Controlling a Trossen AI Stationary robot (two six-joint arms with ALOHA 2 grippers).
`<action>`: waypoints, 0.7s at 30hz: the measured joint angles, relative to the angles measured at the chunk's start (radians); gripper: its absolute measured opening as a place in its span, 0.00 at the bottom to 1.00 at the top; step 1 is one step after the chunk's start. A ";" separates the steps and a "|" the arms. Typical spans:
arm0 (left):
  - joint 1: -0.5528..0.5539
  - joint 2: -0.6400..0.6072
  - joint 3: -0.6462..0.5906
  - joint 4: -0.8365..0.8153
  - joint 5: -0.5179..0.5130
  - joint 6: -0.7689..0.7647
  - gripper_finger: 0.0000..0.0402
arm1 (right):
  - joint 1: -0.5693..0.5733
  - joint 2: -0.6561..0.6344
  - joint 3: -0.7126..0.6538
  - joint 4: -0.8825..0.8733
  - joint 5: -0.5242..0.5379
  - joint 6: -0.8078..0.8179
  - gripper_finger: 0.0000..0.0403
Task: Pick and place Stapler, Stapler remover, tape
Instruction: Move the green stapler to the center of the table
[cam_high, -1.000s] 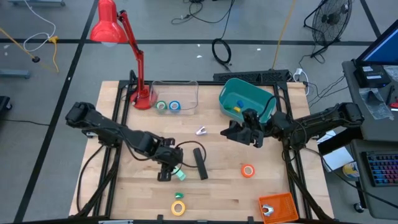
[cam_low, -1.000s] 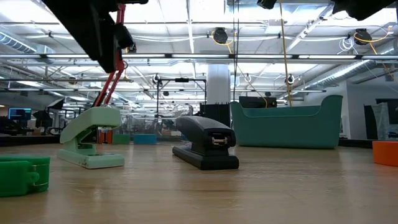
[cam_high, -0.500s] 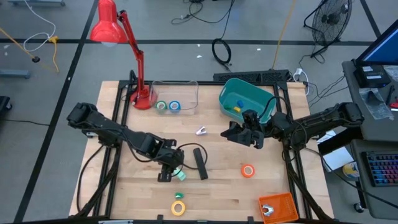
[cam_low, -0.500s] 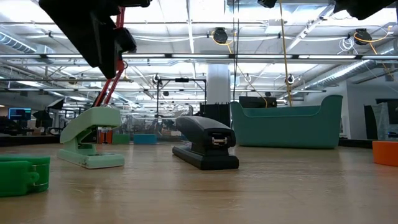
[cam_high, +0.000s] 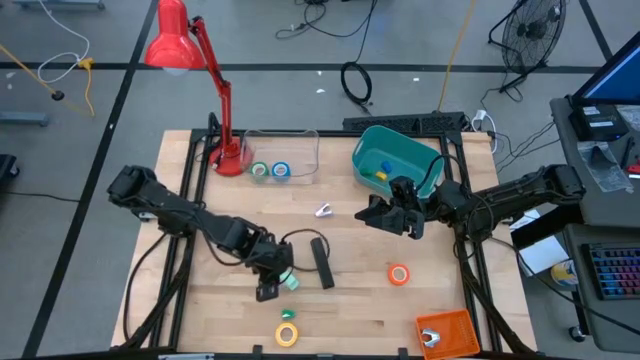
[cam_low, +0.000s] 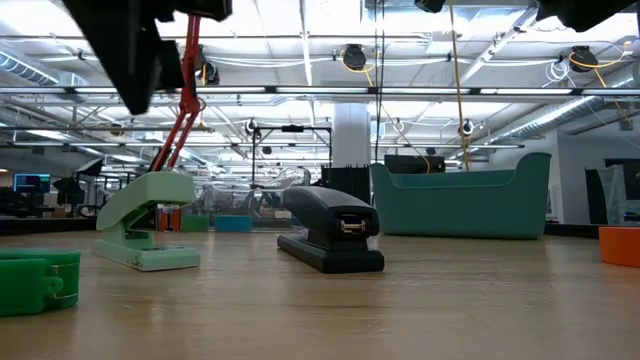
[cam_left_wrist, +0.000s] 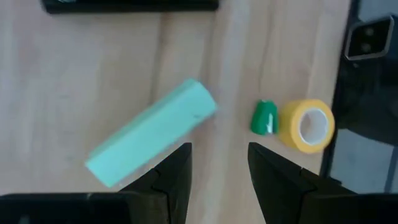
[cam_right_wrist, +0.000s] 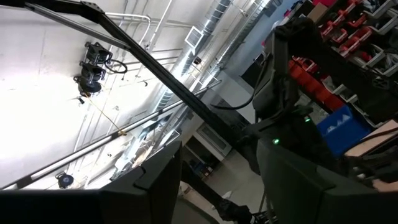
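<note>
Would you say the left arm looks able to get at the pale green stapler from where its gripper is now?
Probably yes. The left gripper hangs open just above the pale green stapler, which lies flat on bare wood. The black stapler and yellow tape lie apart from it, leaving the way free.

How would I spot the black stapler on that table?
Start at the red desk lamp at the table's back left, then come toward the front middle. The black stapler is a slim dark bar, just right of a pale green stapler.

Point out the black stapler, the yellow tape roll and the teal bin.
black stapler (cam_high: 321, 262), high view, middle of its bar.
yellow tape roll (cam_left_wrist: 306, 126), left wrist view, its yellow ring.
teal bin (cam_low: 461, 203), low view, its front wall.
</note>
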 joint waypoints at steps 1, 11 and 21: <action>-0.014 0.000 0.000 0.004 -0.004 -0.001 0.40 | 0.000 0.000 0.000 0.000 0.000 0.000 0.50; -0.118 0.001 0.000 0.046 -0.033 -0.185 0.40 | 0.000 0.000 0.000 -0.008 -0.001 -0.003 0.50; -0.192 0.194 0.002 0.237 0.150 -0.258 0.39 | 0.000 0.000 0.000 -0.051 0.006 0.000 0.50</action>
